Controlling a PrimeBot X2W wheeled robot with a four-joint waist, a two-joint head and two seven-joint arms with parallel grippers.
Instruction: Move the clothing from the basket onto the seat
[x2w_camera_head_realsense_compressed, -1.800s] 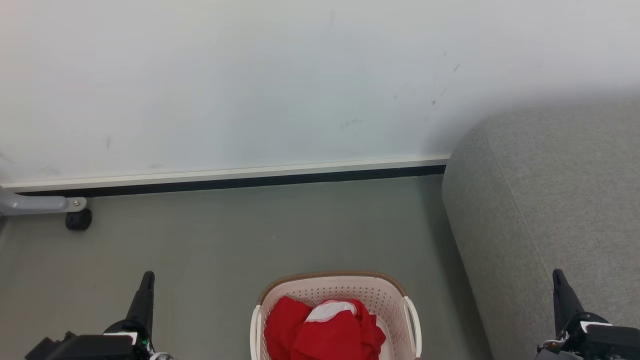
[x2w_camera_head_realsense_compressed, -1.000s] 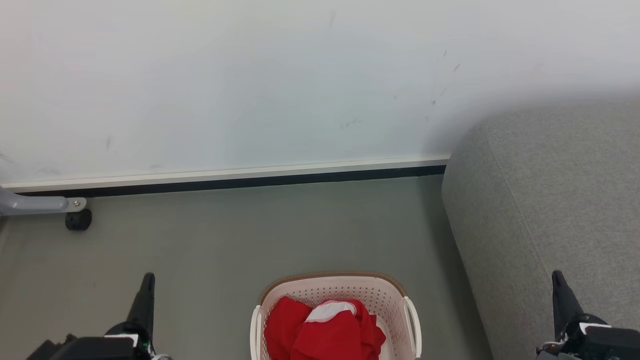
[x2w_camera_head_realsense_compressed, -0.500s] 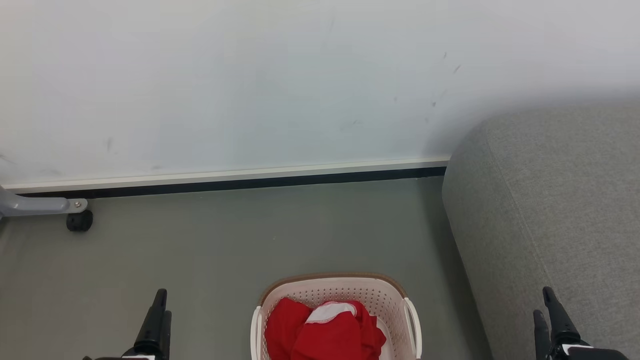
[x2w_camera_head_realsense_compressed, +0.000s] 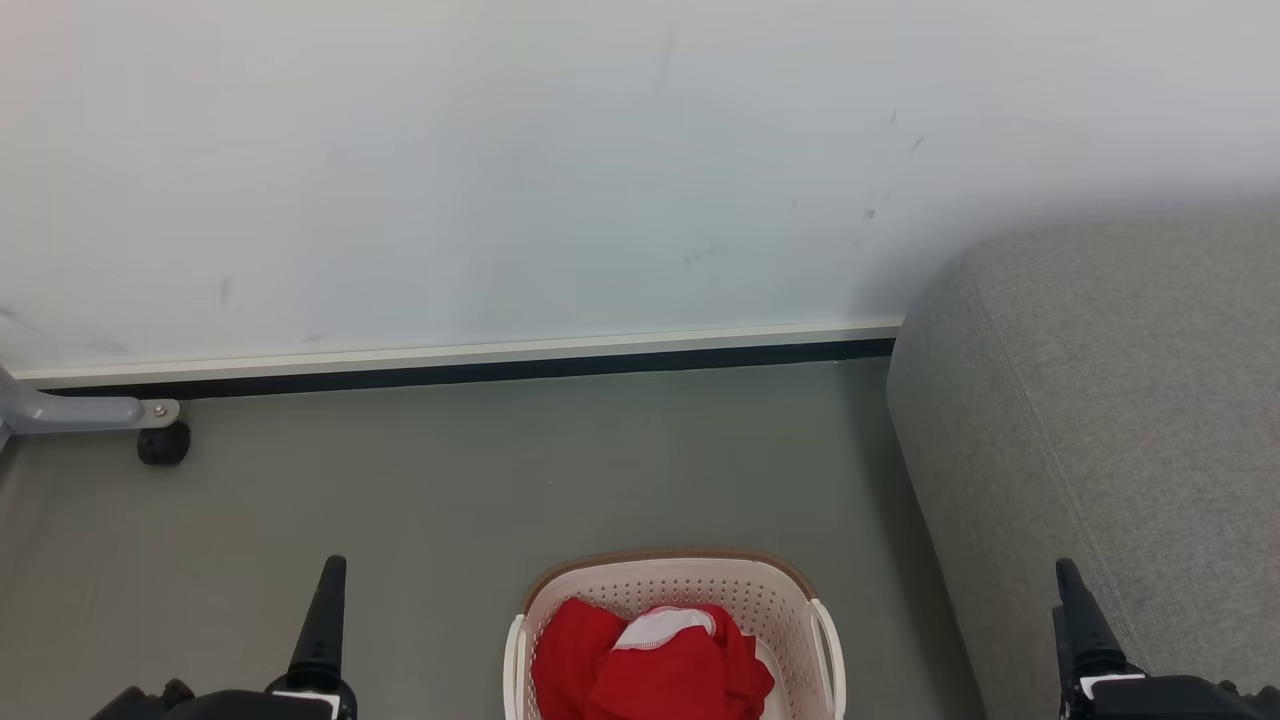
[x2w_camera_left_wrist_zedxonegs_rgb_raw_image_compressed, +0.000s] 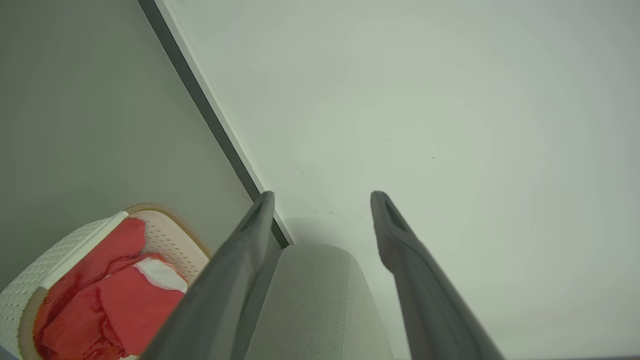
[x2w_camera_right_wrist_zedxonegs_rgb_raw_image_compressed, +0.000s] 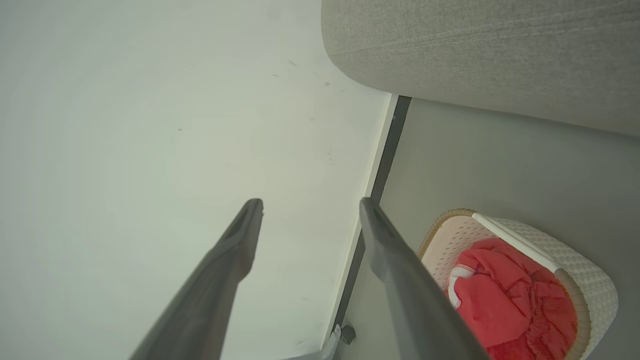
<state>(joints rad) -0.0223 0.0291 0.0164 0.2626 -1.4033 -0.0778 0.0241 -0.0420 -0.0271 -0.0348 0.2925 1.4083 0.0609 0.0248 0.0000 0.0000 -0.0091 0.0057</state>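
Note:
The cream basket (x2w_camera_head_realsense_compressed: 672, 566) stands on the floor at the bottom middle of the head view, with the red clothing (x2w_camera_head_realsense_compressed: 650, 668) bunched inside it and a white-edged piece on top. The grey seat (x2w_camera_head_realsense_compressed: 1120, 420) rises just right of the basket. My left gripper (x2w_camera_head_realsense_compressed: 333, 572) points up at the lower left, apart from the basket. My right gripper (x2w_camera_head_realsense_compressed: 1068, 578) points up at the lower right, in front of the seat. The left wrist view has the left gripper (x2w_camera_left_wrist_zedxonegs_rgb_raw_image_compressed: 324, 196) open and empty, and the right wrist view has the right gripper (x2w_camera_right_wrist_zedxonegs_rgb_raw_image_compressed: 311, 201) open and empty too. The same basket (x2w_camera_left_wrist_zedxonegs_rgb_raw_image_compressed: 30, 280) (x2w_camera_right_wrist_zedxonegs_rgb_raw_image_compressed: 560, 270) lies beside each.
A white wall with a dark baseboard (x2w_camera_head_realsense_compressed: 480, 368) runs across behind the basket. A grey metal leg with a black caster (x2w_camera_head_realsense_compressed: 162, 444) stands at the far left by the wall. Grey floor (x2w_camera_head_realsense_compressed: 450, 500) lies between the wall and the basket.
Both grippers have gone from shut to open and have shifted inward toward the basket. The head view has tipped slightly. Basket and clothing have not moved.

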